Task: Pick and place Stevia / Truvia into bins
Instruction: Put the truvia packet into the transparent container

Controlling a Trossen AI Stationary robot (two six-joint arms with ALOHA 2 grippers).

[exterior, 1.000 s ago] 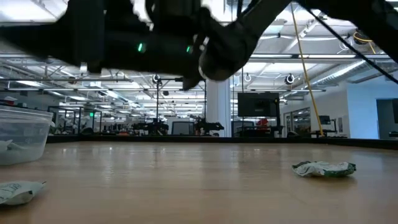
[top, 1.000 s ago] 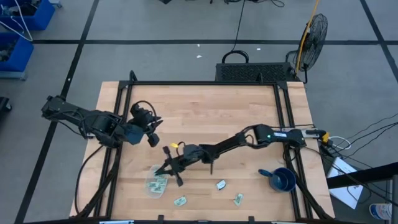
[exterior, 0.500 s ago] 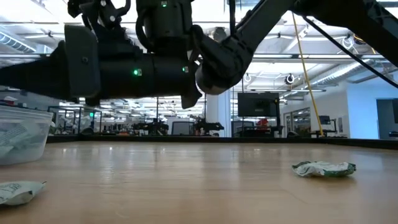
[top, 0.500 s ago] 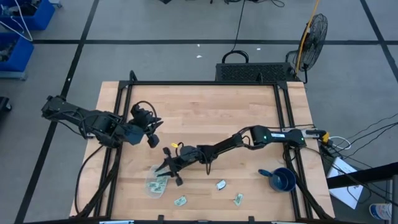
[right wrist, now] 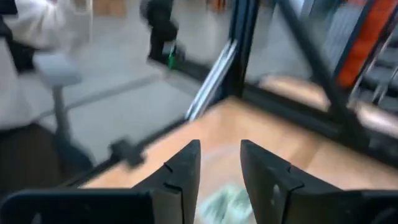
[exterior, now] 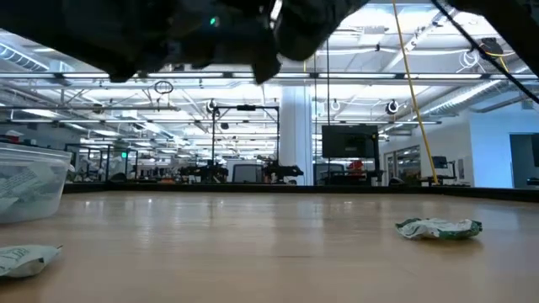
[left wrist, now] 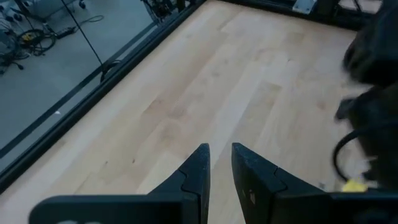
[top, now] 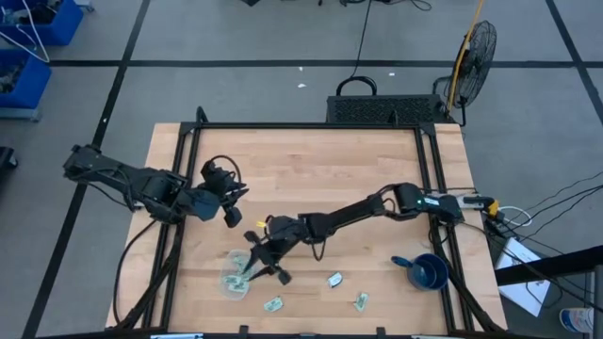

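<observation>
High view first, and we have the right gripper stretched across the table, poised right over the clear tub near the front-left corner. From its own wrist camera we see the two fingers parted by a modest gap with nothing pinched between them, and a blur of pale green paper below, which we judge to be sachets lying in the tub. The left gripper waits well back on the left side of the table, its fingers close together with a narrow slit, gripping nothing.

Where are the sachets? Several already sit inside the tub, visible through its wall in the low view. Three more lie loose on the wood: one just beside the tub, one further right, and one nearer the front edge. The low view catches a crumpled one off to the right.

How will they handle? We reckon these packets are feather-light, thin and floppy, lying nearly flat, so there is little edge to catch. A pinch across the short width, fingertips pressed down to the wood, looks the best bet; the crumpled ones offer a raised fold to grab. The tub looks light too, and a nudge might slide it.

The surface is pale butcher-block wood, smooth and framed by black rails. A dark blue cup stands at the right. Beyond, we see a grey tiled floor, a fan, and a big open hall with overhead lights.
</observation>
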